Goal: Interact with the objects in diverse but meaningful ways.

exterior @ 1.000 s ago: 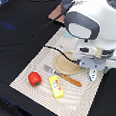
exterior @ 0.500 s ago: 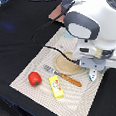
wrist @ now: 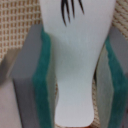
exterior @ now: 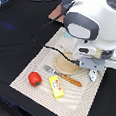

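Observation:
My gripper (exterior: 93, 73) hangs over the beige placemat's edge at the exterior view's right, just past the plate. In the wrist view a white elongated piece (wrist: 77, 45) with black marks stands between the green finger pads (wrist: 44, 80), and both pads press against it. A shiny red tomato (exterior: 35, 78) lies on the mat toward the exterior view's left. Beside it is a yellow rectangular box (exterior: 56, 87) with a red label. Both are well apart from the gripper.
A tan round plate (exterior: 67, 65) sits on the placemat (exterior: 26, 86), partly hidden by the arm. A fork with a wooden handle (exterior: 63, 76) lies in front of it. A black cable (exterior: 44, 27) runs over the dark table.

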